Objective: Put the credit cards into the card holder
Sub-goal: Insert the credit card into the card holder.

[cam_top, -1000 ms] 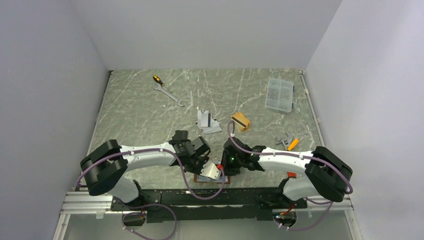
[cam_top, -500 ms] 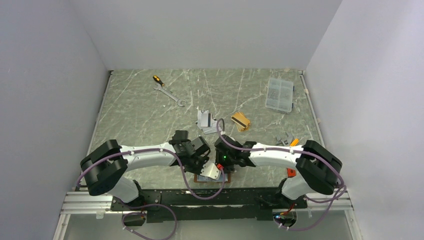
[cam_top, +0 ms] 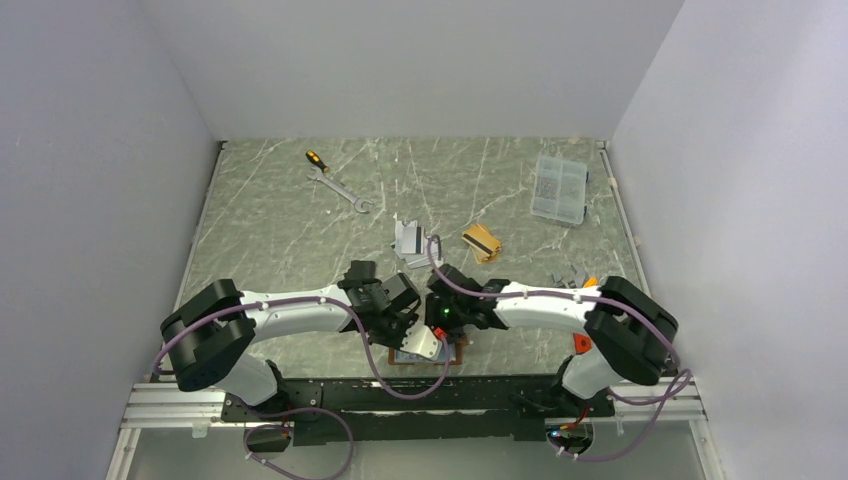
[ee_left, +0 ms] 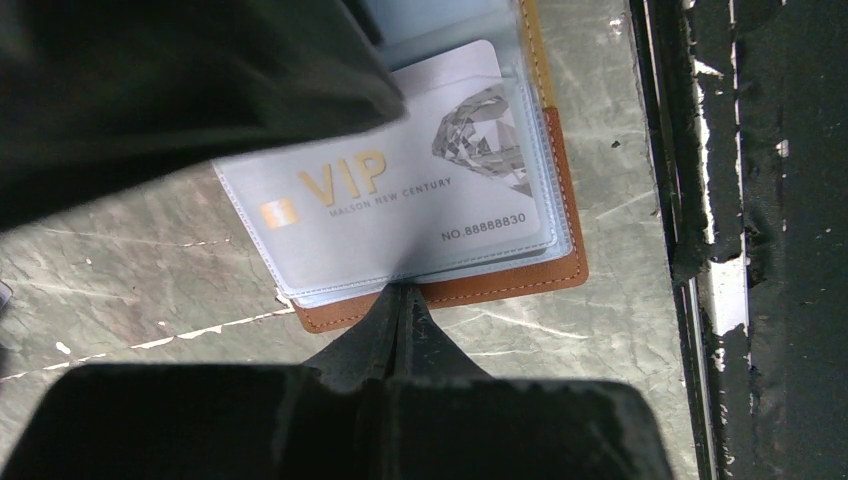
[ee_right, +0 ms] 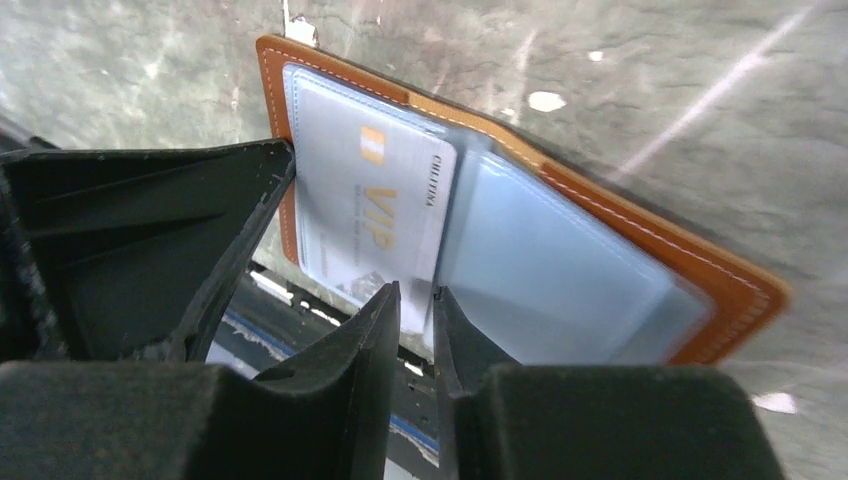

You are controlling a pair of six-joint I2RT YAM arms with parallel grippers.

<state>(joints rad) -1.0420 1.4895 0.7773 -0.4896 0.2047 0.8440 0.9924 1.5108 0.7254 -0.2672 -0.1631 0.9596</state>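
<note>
The card holder [cam_top: 456,361] lies open at the table's near edge, brown leather [ee_left: 500,286] [ee_right: 640,232] with clear sleeves. A silver VIP credit card [ee_left: 400,190] [ee_right: 385,215] sits partway inside one sleeve. My left gripper [cam_top: 420,336] [ee_left: 400,292] is shut, pinching the edge of that clear sleeve. My right gripper [cam_top: 440,330] [ee_right: 415,297] comes from the other side. Its jaws stand a narrow gap apart with the card's near edge between them. More credit cards lie farther back: a silver pile [cam_top: 410,240] and gold ones [cam_top: 481,242].
A wrench [cam_top: 340,190] and a small screwdriver [cam_top: 316,158] lie at the back left, and a clear parts box [cam_top: 560,188] at the back right. Small tools [cam_top: 578,284] rest by the right arm. A black rail [ee_left: 700,250] runs just this side of the card holder.
My right arm has swung left, bringing its gripper in over the card holder and against the silver card. Its jaws have narrowed. The left gripper has kept its hold.
</note>
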